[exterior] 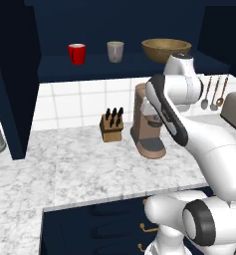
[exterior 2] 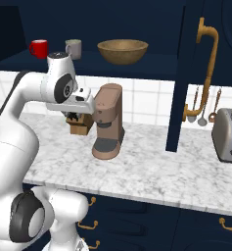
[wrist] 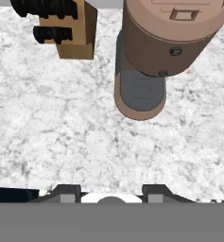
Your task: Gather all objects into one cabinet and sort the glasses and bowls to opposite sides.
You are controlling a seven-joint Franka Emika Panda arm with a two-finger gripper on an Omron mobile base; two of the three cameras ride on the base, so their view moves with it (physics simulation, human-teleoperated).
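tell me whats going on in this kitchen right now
A white robot arm hangs over the marble counter, its jaws pointing down near the brown coffee machine and the knife block, holding nothing that can be seen. In the open navy cabinet above, a red cup and a grey-beige cup stand toward the left of the shelf, with the wide tan bowl off to the right. The cabinet door with the brass handle stands open.
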